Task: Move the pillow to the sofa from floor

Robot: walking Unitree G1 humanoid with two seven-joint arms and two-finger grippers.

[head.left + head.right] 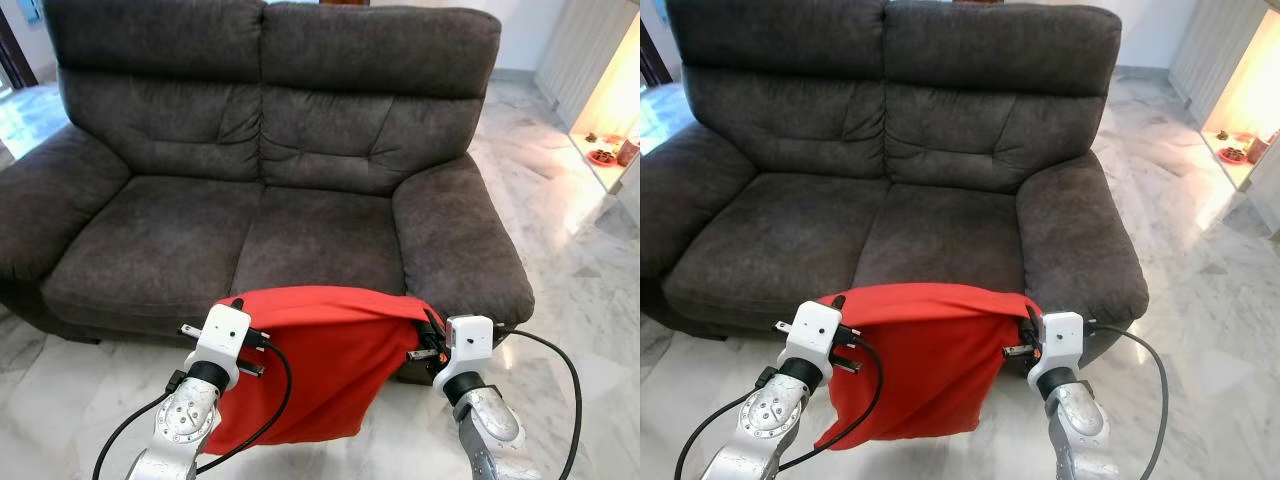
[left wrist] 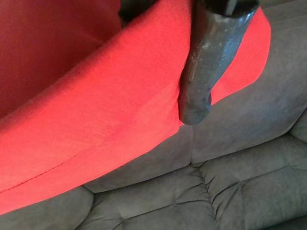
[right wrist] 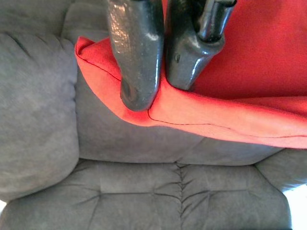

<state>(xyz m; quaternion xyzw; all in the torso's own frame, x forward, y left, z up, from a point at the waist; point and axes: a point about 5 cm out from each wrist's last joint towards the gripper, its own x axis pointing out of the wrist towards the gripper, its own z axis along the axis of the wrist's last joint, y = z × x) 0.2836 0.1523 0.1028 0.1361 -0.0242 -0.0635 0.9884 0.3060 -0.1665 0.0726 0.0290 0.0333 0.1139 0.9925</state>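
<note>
A: Listing item one: pillow (image 1: 320,365), red, slack, hanging at lower centre of the frame, clear of the floor (image 1: 580,290), in front of the sofa (image 1: 270,180) seat edge.

B: Tools?

A: Left tool (image 1: 240,312) grasping the top edge at its left corner; right tool (image 3: 160,93) clenched on the right corner, fabric pinched between its fingers (image 3: 136,52).

B: Key relation?

A: Long axis runs left to right between the tools, parallel to the seat front. Seat lies ahead and above the pillow's lower edge. Both arms equally near; judged next: lift and carry forward together.
</note>
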